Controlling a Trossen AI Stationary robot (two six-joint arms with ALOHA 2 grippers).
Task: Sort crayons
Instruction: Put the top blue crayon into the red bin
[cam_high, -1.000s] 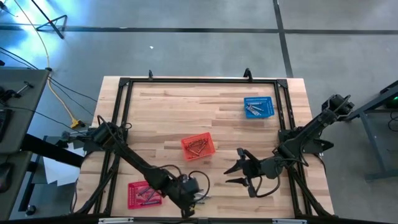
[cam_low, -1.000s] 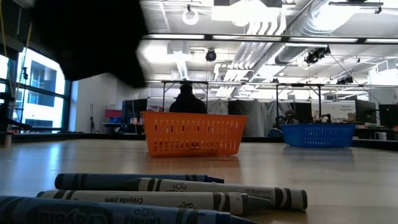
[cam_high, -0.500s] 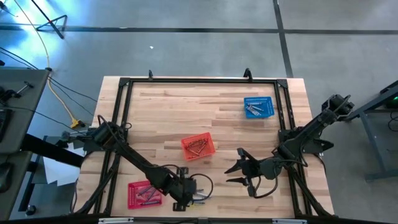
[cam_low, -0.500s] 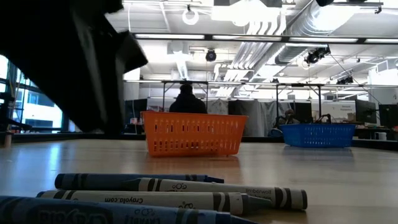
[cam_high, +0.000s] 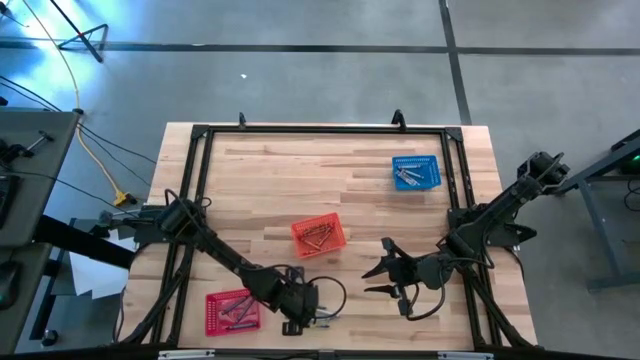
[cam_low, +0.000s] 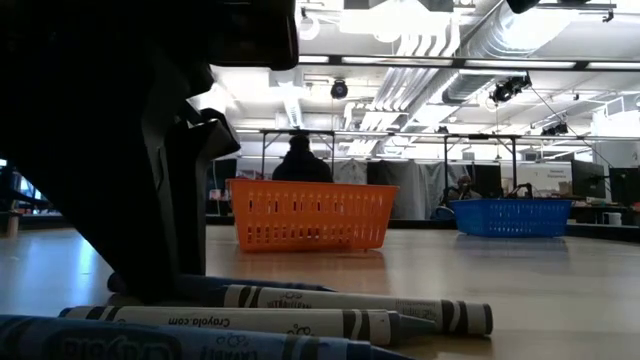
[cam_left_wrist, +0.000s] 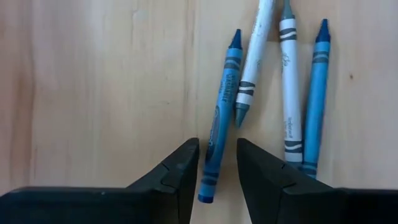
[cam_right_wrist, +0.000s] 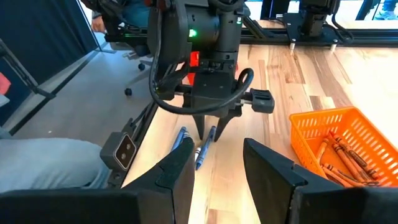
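Since our left gripper (cam_left_wrist: 216, 163) straddles a blue crayon (cam_left_wrist: 221, 118) at lower centre of the wrist frame, fingers open, we judge a pick imminent; right gripper (cam_high: 385, 270) waits open.

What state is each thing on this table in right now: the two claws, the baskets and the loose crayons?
left claw: open, straddling a blue crayon, not gripping yet
right claw: open, empty, above bare wood
loose crayons: four flat on the table, at its near edge
orange basket: upright, orange crayons inside
blue basket: upright, crayons inside
red basket: upright, crayons inside
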